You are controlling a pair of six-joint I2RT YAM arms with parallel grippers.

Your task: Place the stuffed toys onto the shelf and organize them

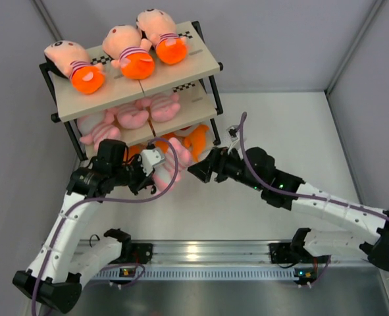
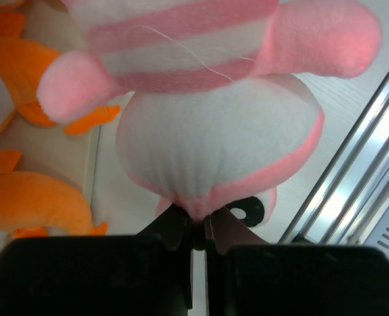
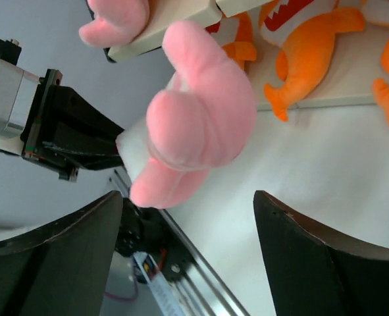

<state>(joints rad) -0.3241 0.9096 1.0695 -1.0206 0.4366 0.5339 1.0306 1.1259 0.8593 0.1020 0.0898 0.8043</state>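
Over the desk (image 1: 299,131) in the top view, before the shelf (image 1: 181,72)'s lowest tier, the left gripper (image 1: 153,163) holds a pink striped toy (image 1: 169,172). Left wrist view: its jaws are pinched tight on a pink nub of the toy. Right wrist view: the right gripper (image 3: 187,217) gapes wide, and the toy ahead is clear of both fingers.

Left gripper (image 2: 197,230) pinched closed, right gripper (image 3: 187,197) spread wide, the 2 nearly meeting.
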